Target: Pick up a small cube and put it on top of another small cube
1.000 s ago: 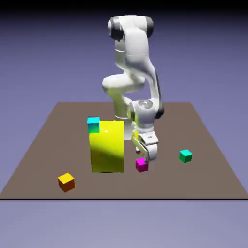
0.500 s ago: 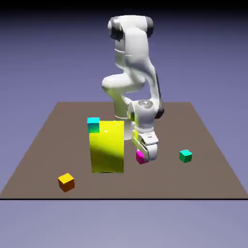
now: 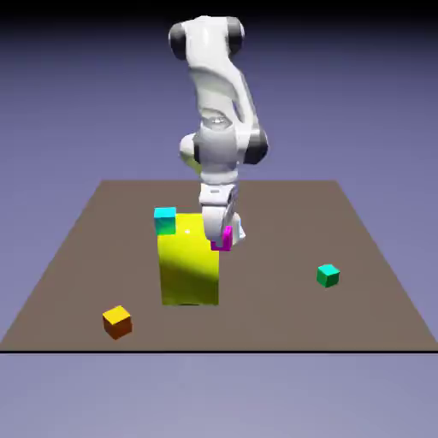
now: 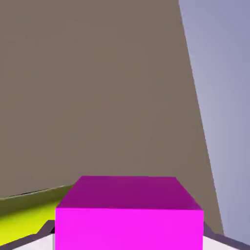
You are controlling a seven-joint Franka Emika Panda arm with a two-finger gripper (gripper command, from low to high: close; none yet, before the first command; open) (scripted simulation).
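The magenta cube (image 4: 129, 229) is held in the claw (image 3: 220, 244), gripped between its two fingers. In the hand view it is large, filling the middle of the bottom edge, with one face a bright, even magenta and the face above it a darker, purplish shade. Its edges are straight and its corners sharp, and both faces are plain, without any marking. The lower part of the bright face is cut off by the picture's edge. In the exterior view the cube is small and partly hidden by the claw, at the upper corner of the yellow block (image 3: 189, 272) on the exterior view's right. Whether it touches the block I cannot tell.

The yellow block is far bigger than the cubes and stands upright on the desk (image 3: 274, 316). A cyan cube (image 3: 165, 221) shows at its upper corner on the exterior view's left; what carries it is not clear. The orange cube (image 3: 117, 322) lies near the desk's front edge, on the exterior view's left. The green cube (image 3: 328, 275) sits well apart on the exterior view's right, with a broad bare stretch of desk between it and the yellow block. In the hand view, bare desk spreads above the magenta cube, and the desk's edge slants down the right side.
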